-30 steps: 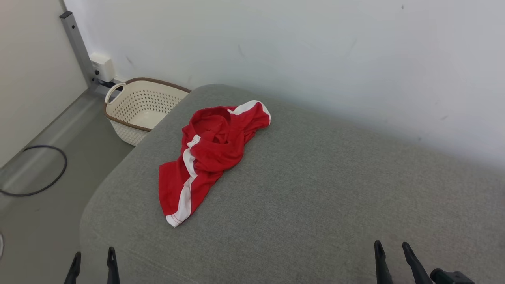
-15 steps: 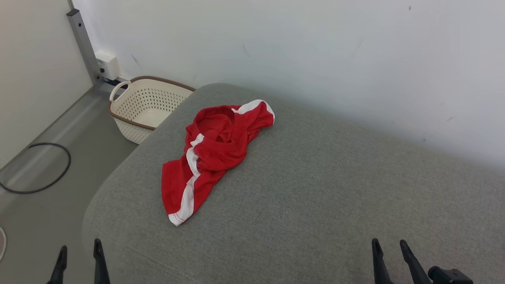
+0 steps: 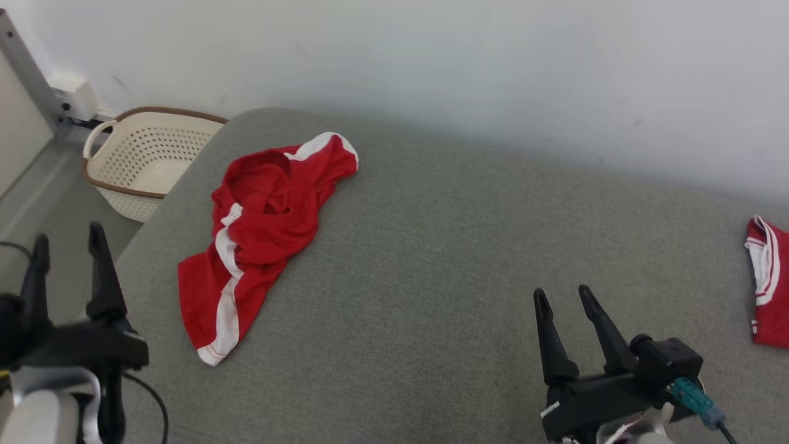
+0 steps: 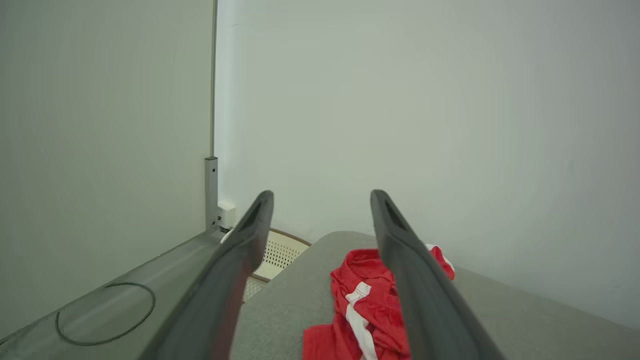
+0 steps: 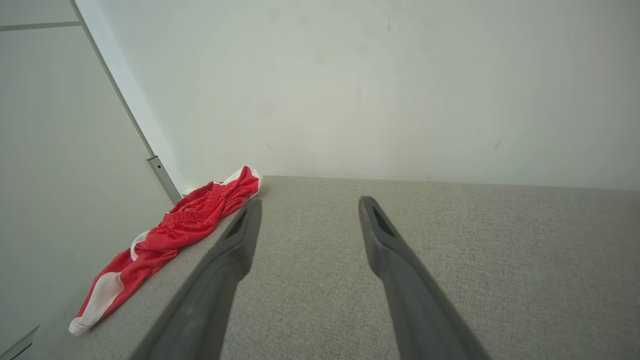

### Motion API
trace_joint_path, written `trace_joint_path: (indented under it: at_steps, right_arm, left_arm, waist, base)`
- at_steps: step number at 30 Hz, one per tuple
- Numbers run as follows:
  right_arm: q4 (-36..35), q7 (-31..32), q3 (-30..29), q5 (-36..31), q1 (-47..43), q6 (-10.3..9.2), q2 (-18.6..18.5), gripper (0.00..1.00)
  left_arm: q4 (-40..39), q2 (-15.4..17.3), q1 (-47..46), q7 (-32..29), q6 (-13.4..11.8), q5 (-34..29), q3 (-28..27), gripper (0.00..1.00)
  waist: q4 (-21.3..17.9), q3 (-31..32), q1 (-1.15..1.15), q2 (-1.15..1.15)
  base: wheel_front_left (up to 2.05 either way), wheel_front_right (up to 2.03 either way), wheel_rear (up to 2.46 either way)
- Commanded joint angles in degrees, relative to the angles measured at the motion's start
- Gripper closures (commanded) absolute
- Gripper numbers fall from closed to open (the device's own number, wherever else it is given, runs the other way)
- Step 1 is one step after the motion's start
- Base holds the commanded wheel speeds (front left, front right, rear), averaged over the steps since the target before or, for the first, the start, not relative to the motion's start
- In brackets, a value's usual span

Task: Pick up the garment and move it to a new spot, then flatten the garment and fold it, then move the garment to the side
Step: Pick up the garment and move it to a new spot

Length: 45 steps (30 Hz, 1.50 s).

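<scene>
Plainly, the left gripper (image 3: pixel 68 233) and right gripper (image 3: pixel 562 291) are spread wide, gripping nothing. The red garment (image 3: pixel 259 228) is seen crumpled left of centre on the cushion (image 3: pixel 431 246); a perforated basket (image 3: pixel 132 148) is seen at upper left.

Shorts (image 3: pixel 259 228) red, white side stripe; cushion (image 3: pixel 444 277) grey weave; basket (image 3: pixel 138 166) cream, brown rim, dotted holes; wall (image 3: pixel 431 68) white.

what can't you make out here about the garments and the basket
Second garment, head view: cut off by the right edge.
Basket, head view: one side hidden behind the grey cushion.
Crumpled garment, left wrist view: partly covered by a finger of the left gripper; lower part cut off by the bottom edge.
Head view: the left gripper is blurred.
</scene>
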<state>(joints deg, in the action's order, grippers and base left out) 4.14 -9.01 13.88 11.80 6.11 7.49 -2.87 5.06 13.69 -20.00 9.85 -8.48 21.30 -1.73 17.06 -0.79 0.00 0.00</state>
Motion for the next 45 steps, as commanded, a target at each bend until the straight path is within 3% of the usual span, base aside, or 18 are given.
trace_joint_path:
  at_steps: [1, 10, 21, 34, 38, 45]
  right_arm:
    - [-0.39, 0.17, 0.56, -0.61, 1.41, 0.02, -0.04, 0.0]
    - [0.15, -1.71, 3.07, 0.09, 8.73, 0.01, -0.19, 0.0]
    - [2.22, -4.23, 5.46, 1.59, 12.24, 0.01, -0.08, 0.0]
    - [3.95, -5.68, 6.14, 3.43, 13.34, 0.01, -0.01, 0.0]
    - [4.2, -5.81, 6.23, 3.59, 13.54, 0.01, -0.03, 0.0]
    - [4.65, -6.12, 6.14, 3.41, 14.1, 0.01, -0.03, 0.0]
  left_arm:
    - [0.93, 0.5, -1.66, -0.28, 0.42, 0.05, -0.24, 0.0]
    - [12.25, 4.93, -18.04, -5.25, 3.41, 3.95, -1.94, 0.0]
    - [27.17, 9.0, -31.03, -10.71, 6.03, 4.72, -0.48, 0.0]
    - [44.57, 12.72, -37.62, -18.39, 8.3, 0.29, 5.94, 0.0]
    - [47.09, 12.91, -38.12, -19.66, 9.08, 0.06, 7.01, 0.0]
    - [52.86, 13.5, -39.34, -27.0, 10.33, -1.68, 10.21, 0.0]
  waist:
    - [-5.67, -5.83, 0.0, 0.0]
    - [-14.03, -14.45, 0.0, 0.0]
    - [-20.34, -17.53, 0.0, 0.0]
    - [-24.05, -18.89, 0.0, 0.0]
    - [-24.36, -19.04, 0.0, 0.0]
    - [-24.42, -19.44, 0.0, 0.0]
  base:
    - [0.0, 0.0, 0.0]
    - [0.0, 0.0, 0.0]
    - [0.0, 0.0, 0.0]
    - [0.0, 0.0, 0.0]
    - [0.0, 0.0, 0.0]
    - [0.0, 0.0, 0.0]
